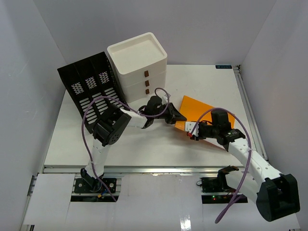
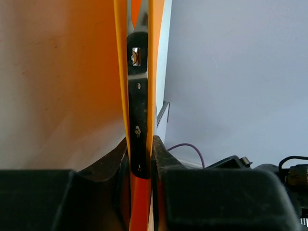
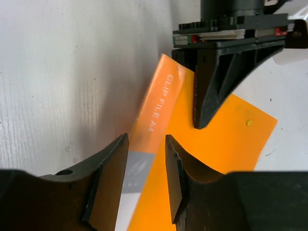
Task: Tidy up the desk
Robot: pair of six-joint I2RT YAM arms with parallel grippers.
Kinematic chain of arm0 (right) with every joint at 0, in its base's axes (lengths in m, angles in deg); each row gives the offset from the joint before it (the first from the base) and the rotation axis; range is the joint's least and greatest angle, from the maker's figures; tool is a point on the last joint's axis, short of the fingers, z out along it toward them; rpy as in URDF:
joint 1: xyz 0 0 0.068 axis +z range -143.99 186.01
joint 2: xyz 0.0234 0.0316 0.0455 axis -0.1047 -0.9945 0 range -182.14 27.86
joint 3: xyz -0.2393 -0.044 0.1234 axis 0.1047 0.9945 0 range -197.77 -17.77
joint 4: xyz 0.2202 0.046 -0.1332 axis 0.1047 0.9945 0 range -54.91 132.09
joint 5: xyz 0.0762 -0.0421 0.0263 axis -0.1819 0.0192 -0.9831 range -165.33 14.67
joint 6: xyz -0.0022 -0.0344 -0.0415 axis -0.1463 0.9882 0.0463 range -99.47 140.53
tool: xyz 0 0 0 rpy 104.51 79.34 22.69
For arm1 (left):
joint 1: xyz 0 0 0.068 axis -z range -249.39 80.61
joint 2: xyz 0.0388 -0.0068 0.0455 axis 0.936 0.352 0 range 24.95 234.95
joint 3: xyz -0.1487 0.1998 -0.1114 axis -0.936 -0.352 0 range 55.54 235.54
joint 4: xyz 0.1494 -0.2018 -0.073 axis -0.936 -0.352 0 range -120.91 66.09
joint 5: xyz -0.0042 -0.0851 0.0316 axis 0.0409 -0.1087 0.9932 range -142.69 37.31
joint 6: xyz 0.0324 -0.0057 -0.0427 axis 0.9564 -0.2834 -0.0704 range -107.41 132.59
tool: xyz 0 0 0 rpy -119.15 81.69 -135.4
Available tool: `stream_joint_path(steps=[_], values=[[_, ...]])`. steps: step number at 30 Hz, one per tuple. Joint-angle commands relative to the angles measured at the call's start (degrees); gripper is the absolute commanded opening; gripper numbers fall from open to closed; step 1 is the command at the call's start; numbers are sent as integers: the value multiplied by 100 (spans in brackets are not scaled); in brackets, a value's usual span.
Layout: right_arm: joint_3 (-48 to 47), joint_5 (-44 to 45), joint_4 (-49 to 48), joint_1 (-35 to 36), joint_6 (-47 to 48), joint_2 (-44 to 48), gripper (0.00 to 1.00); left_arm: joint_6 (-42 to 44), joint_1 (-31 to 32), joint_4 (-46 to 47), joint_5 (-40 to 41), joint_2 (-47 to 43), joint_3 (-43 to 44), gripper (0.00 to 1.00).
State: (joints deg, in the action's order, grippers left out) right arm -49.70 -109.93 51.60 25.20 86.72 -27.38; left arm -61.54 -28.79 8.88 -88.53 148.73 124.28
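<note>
An orange A4 clip file (image 1: 208, 113) is held tilted over the white desk (image 1: 144, 149), right of centre. My left gripper (image 1: 179, 117) is shut on the file's near-left edge. In the left wrist view the file (image 2: 139, 96) runs edge-on between the closed jaws (image 2: 140, 163), its black clip bar showing. My right gripper (image 1: 191, 130) is open at the file's spine. In the right wrist view its two fingers straddle the lettered spine (image 3: 156, 101) with a gap on both sides (image 3: 147, 159). The left gripper's black finger (image 3: 216, 82) presses the orange cover just beyond.
A black slotted file rack (image 1: 91, 89) leans at the back left. A white three-drawer box (image 1: 138, 62) stands beside it, right behind the left arm. White walls enclose the desk and a metal rail (image 1: 144, 168) runs along its front edge.
</note>
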Motion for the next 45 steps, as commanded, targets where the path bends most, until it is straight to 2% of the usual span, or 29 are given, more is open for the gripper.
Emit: stream_joint_path(steps=[1,4,8,12,15,16,23,26,30,34,38,41,45], values=[[26,-6,-163,25,-236,374,57,587,-190,-178,-120,-909,-217,1],[-175,226,-192,24,-689,647,90,1310,-307,-761,-54,-1430,-353,0],[-635,639,-211,24,-1539,1013,90,3010,-391,-2339,375,-2629,-418,0],[-859,857,-348,-44,-2700,1156,90,4049,-417,-3810,1080,-3858,-426,0],[-833,305,-345,-131,-2907,1288,90,4513,-468,-4509,1343,-4567,-313,0],[-790,155,-364,-212,-2945,1345,90,4670,-480,-5059,1500,-4978,-188,0],[-304,77,-819,-518,-3022,1706,90,5210,-561,-6885,2944,-6012,1141,0],[-186,162,-851,-539,-3015,1808,90,5279,-578,-7332,3451,-6167,1775,0],[-99,219,-910,-551,-3039,1895,90,5423,-588,-7776,4528,-6281,2427,0],[-68,285,-934,-556,-3068,1931,90,5528,-589,-8224,5070,-6167,2908,0],[-42,322,-965,-556,-3112,1982,90,5601,-580,-9078,5688,-5755,3956,0],[-32,322,-983,-554,-3122,1973,90,5698,-589,-9333,6344,-5689,4601,0],[-22,293,-983,-556,-3147,1947,90,5679,-589,-9614,6737,-5738,4932,0]])
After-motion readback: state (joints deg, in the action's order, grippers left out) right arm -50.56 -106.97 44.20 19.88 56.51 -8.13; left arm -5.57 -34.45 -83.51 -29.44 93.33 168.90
